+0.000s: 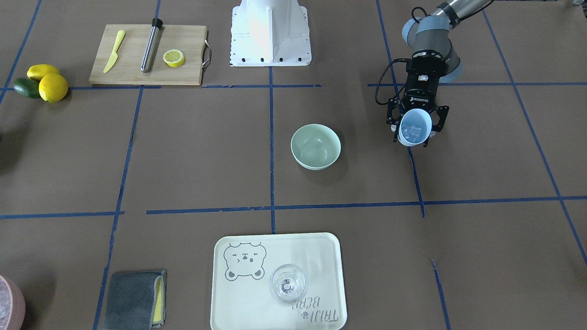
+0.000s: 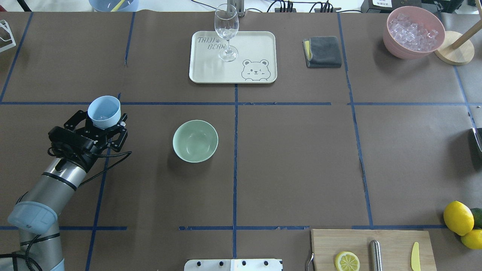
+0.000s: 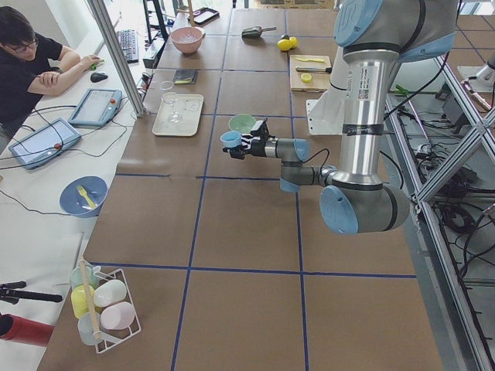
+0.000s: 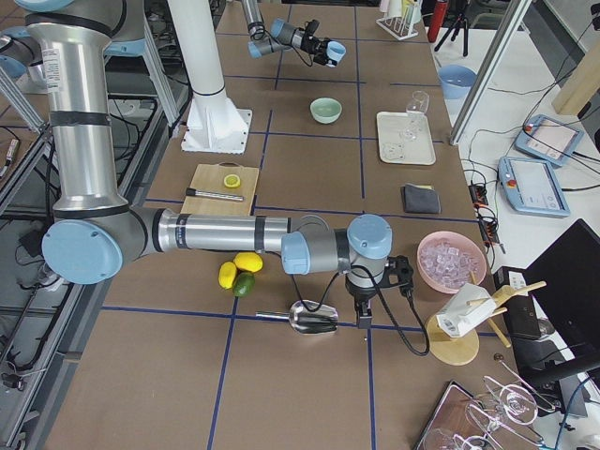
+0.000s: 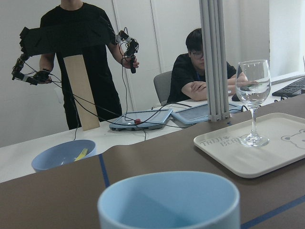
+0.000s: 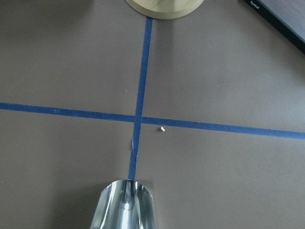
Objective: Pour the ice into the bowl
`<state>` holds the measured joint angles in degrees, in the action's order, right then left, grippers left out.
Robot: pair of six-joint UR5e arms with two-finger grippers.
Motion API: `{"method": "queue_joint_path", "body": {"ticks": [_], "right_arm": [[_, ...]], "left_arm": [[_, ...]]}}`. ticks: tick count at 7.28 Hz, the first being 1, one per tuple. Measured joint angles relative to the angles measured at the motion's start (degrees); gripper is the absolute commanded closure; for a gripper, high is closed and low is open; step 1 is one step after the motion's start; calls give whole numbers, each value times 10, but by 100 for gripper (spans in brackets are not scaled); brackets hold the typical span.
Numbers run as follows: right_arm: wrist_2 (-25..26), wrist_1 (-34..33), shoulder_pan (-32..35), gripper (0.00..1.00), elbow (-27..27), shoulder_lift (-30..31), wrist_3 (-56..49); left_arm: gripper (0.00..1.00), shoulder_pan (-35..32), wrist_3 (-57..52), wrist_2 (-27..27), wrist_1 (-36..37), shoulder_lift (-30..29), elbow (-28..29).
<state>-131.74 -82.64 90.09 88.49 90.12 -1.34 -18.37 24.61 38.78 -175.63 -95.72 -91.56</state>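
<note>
My left gripper [image 1: 412, 135] [image 2: 102, 117] is shut on a light blue cup [image 1: 415, 127] [image 2: 104, 111], held above the table and tipped slightly. Small clear ice [image 1: 414, 133] cubes lie inside the cup. The pale mint-green bowl [image 1: 315, 146] [image 2: 195, 140] stands empty near the table's middle, well apart from the cup. In the left wrist view the cup rim [image 5: 169, 195] fills the bottom and the ice is hidden. My right gripper [image 4: 364, 317] hovers low over the far end of the table beside a metal scoop [image 4: 314, 321] [image 6: 124, 207]. It is open.
A cream tray [image 2: 211, 71] carries a wine glass [image 2: 226, 32]. A pink container of ice [image 2: 413, 32], a grey cloth [image 2: 323, 52], a cutting board [image 2: 391, 241] with a lemon half, and lemons [image 2: 457, 217] sit around the edges. Two people [image 5: 200, 67] are beyond the table.
</note>
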Motion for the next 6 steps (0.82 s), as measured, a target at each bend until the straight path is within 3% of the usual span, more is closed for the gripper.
{"method": "queue_joint_path", "body": {"ticks": [3,6], "right_arm": [[1,0,5,0,5,15,-7],[0,0,5,0,3,16,-6]], "left_arm": [[100,8,-114,-53,123,-59,-1],[100,75,-370,-145,173,-115,3]]}}
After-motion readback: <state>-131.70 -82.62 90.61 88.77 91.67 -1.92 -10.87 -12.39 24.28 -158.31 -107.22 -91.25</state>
